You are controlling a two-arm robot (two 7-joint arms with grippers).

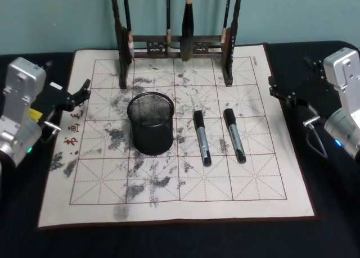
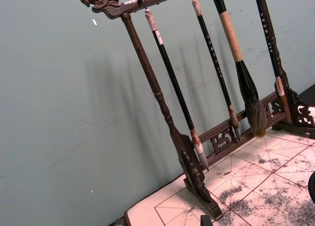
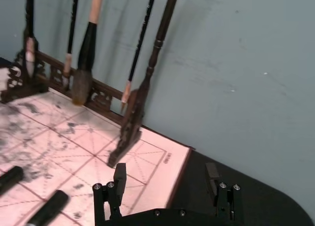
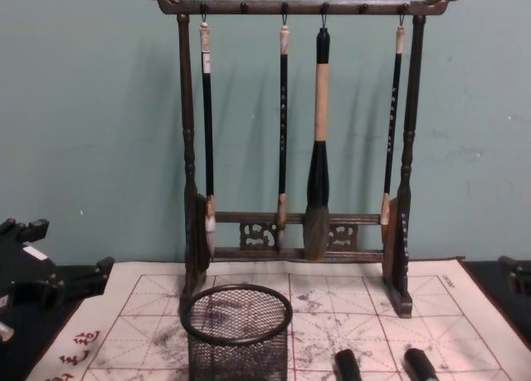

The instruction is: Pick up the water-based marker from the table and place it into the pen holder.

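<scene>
Centrally on the black bench, a cream mat with a red grid, grey ink stains and red characters near its left edge; upright on the mat, a little left of centre, the black mesh holder, rim up; just right of it, flat on the mat and apart from it, a marker, black with a grey barrel, lengthwise front to back; farther right, not touching the first and about parallel, a second marker of the same look; cannot tell which of the two is the water-based one. Behind the holder, at the mat's far edge, a dark wooden rack with four brushes hanging from its top bar, against a teal wall. At the mat's left edge, the left gripper, pointing inward; fingers apart, to judge by two dark tips set well apart in the left wrist view; holds nothing. At the mat's right edge, about level with the rack's right foot, the right gripper, well apart from both markers; fingers spread wide in the right wrist view, empty, with the mat's corner and bare bench between them.
</scene>
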